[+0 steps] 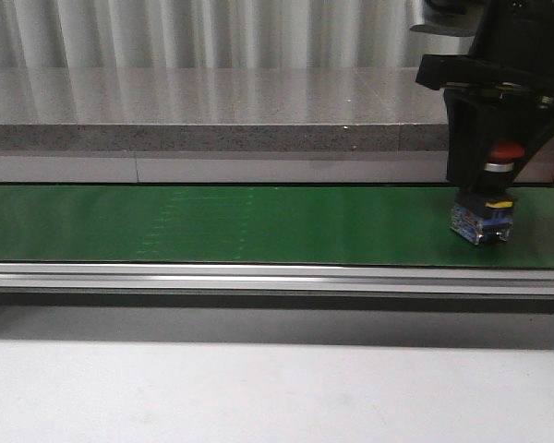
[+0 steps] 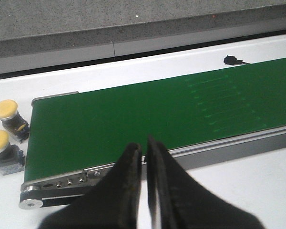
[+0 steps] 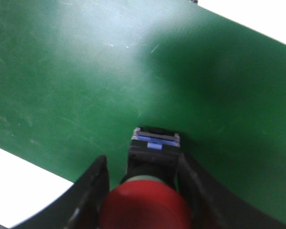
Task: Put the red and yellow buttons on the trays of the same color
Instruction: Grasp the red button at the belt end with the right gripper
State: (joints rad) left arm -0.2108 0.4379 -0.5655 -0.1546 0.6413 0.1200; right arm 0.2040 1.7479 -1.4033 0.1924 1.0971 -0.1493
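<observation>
Straddling the red button (image 1: 500, 162) on the green belt (image 1: 212, 226) at its right end, the right tool (image 3: 143, 191) looked closed on it. 2 yellow buttons (image 2: 5, 110) lay beside the belt; only part of a red tray showed. The left tool (image 2: 144, 157) hung nearly closed, empty. Sorting seemed barely begun.

light is even and fairly bright, with a soft sheen on the green belt (image 3: 86, 43) in the right wrist view and a dark shadow beside the red button (image 3: 148, 207). that button's cap and the left gripper (image 2: 145, 157) sit close to their cameras and look blurred.
</observation>
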